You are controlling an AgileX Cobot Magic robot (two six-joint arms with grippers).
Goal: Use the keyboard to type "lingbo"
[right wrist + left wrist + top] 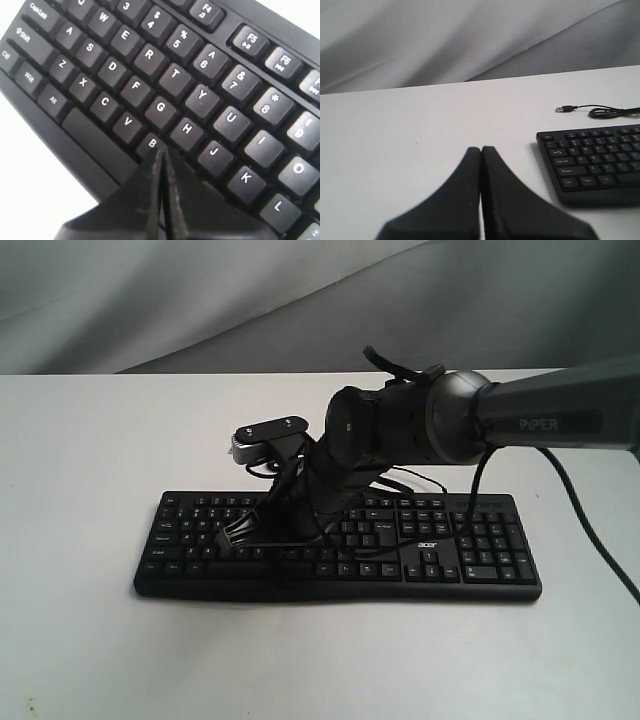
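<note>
The black keyboard (480, 552) lies across the middle of the white table, with a white "acer" logo (427, 534) by its arrow keys. My right arm reaches over it from the right. My right gripper (240, 532) points down onto the left half of the letter block. In the right wrist view the right gripper (161, 151) is shut with nothing in it, and its tips rest at the edge of the B key (151, 144). My left gripper (481, 148) is shut and empty over bare table, left of the keyboard's (595, 160) left end. It does not show in the exterior view.
The keyboard's thin black cable (607, 112) lies coiled on the table behind it, ending in a loose USB plug (564, 108). A grey cloth backdrop (200, 300) hangs behind the table. White tabletop (300, 660) stretches in front of the keyboard.
</note>
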